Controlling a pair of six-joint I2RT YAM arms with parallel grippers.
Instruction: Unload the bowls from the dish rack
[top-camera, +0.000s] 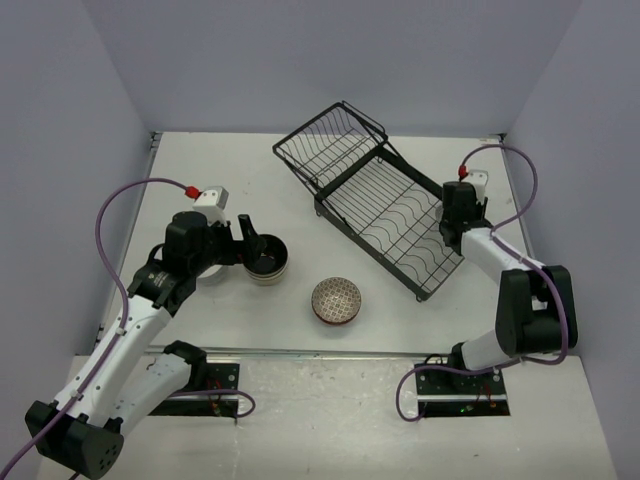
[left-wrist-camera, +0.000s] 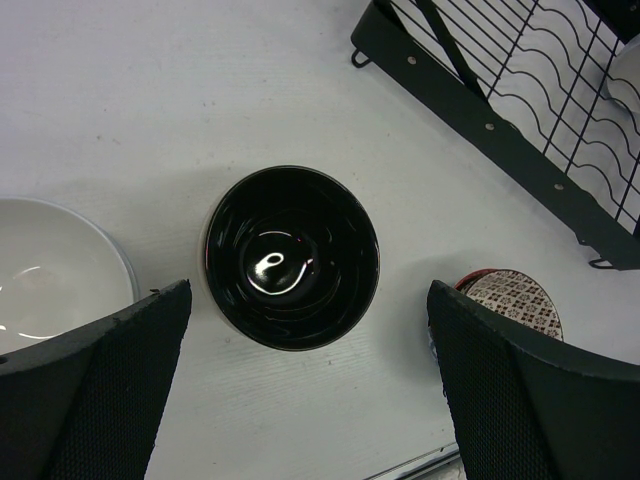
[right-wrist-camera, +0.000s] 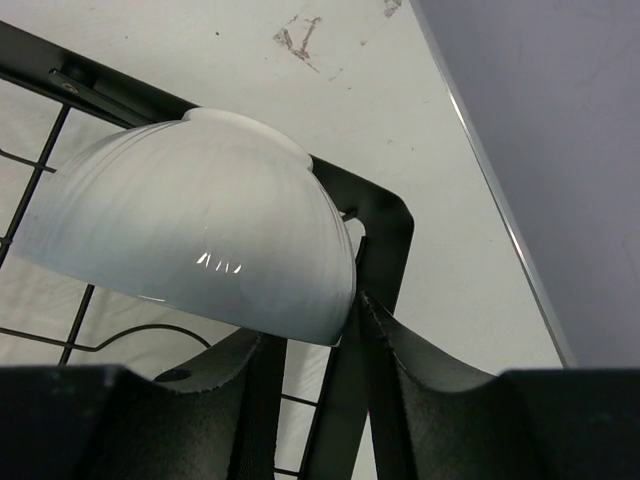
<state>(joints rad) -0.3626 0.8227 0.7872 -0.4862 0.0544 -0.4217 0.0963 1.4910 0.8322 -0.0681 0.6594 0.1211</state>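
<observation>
The black wire dish rack (top-camera: 385, 205) lies slanted across the middle right of the table. My right gripper (top-camera: 455, 215) is at its near right end. In the right wrist view the gripper (right-wrist-camera: 335, 330) is partly open around the rim of a white bowl (right-wrist-camera: 190, 240) that tilts over the rack's corner (right-wrist-camera: 390, 225). My left gripper (top-camera: 250, 240) is open and empty just above the tan bowl with a black inside (top-camera: 268, 260), which stands on the table (left-wrist-camera: 292, 255). The brown speckled bowl (top-camera: 336, 300) stands on the table near the front. No zigzag bowl is in view.
A second white bowl (left-wrist-camera: 50, 270) stands on the table left of the black-inside bowl. The rack's hinged basket section (top-camera: 335, 140) sticks up at the far end. Grey walls close in the table on three sides.
</observation>
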